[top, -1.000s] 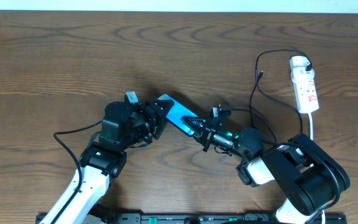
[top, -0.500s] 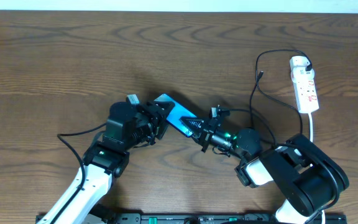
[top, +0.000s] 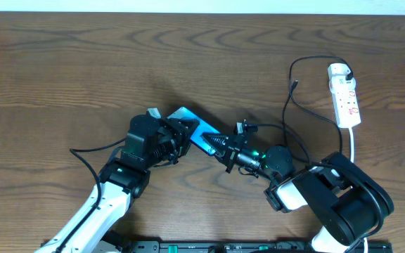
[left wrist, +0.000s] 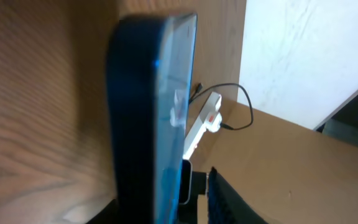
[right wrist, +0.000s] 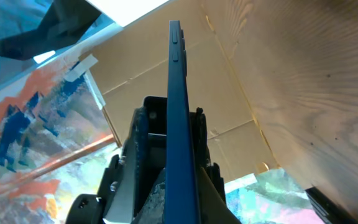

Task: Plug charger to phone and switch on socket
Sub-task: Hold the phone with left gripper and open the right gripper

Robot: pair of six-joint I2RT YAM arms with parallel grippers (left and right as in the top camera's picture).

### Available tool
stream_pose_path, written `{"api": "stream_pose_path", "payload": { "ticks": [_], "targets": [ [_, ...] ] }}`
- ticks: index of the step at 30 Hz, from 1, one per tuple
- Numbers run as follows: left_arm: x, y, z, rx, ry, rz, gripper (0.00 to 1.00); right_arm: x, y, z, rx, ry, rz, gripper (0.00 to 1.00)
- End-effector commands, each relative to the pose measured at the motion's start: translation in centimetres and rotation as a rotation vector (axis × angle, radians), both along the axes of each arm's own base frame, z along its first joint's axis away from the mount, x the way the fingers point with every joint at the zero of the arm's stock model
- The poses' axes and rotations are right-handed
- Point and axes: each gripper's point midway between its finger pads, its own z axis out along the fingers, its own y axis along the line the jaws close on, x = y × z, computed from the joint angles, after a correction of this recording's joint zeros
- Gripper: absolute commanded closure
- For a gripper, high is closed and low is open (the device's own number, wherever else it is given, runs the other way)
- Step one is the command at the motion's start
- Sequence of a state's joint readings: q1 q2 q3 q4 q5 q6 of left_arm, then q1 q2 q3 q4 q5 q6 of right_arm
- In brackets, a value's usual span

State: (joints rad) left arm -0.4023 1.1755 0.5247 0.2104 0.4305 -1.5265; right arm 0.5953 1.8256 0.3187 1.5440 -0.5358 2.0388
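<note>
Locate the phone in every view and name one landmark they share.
Overhead: phone at centre, set diagonally.
Left wrist: phone edge-on, filling the area left of centre.
Right wrist: phone edge-on, a thin upright strip at centre.
Shared landmark: the wood-grain table.

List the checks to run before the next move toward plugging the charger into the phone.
1. Right gripper holds phone: ok, the phone's edge sits between its fingers.
2. Left gripper has a firm grip on phone: cannot tell; it is at the phone's other end.
3. Charger tip in phone: not ok, it lies free on the table.
4. Charger plug in socket: ok, it looks seated at the far end.
5. Socket switched on: cannot tell.
</note>
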Motion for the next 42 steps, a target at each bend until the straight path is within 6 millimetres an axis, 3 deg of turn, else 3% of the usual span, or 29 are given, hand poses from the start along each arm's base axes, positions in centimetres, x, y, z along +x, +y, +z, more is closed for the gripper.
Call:
{"api": "stream_pose_path", "payload": {
  "ticks": [1,10,24,30,36,42],
  "targets": [
    [0.6,0.0,0.8,-0.006,-0.030,0.019,0.75,-1.1,0.8,0.8,0.020,-0.015,0.062,0.99],
    [0.6,0.1,0.8,-0.006,-0.030,0.022,0.92,-1.1,0.8,0.8,0.021,-0.016,0.062,0.99],
    [1.3,0.5,1.1,-0.043,-0.010,0.096,0.92,-1.1,0.8,0.8,0.020,-0.015,0.062,0.96],
    [1.4,0.6,1.1,-0.043,-0.011,0.098,0.92,-1.1,0.8,0.8,0.020,-0.014,0.062,0.76],
    [1.3,0.6,1.0,-0.039,-0.008,0.099,0.93,-1.1,0.8,0.6,0.015,-0.008,0.062,0.63],
    [1.1,1.8,-0.6,0.065,0.000,0.115,0.93,-1.0,0.8,0.5,0.007,-0.017,0.061,0.48]
  ]
}}
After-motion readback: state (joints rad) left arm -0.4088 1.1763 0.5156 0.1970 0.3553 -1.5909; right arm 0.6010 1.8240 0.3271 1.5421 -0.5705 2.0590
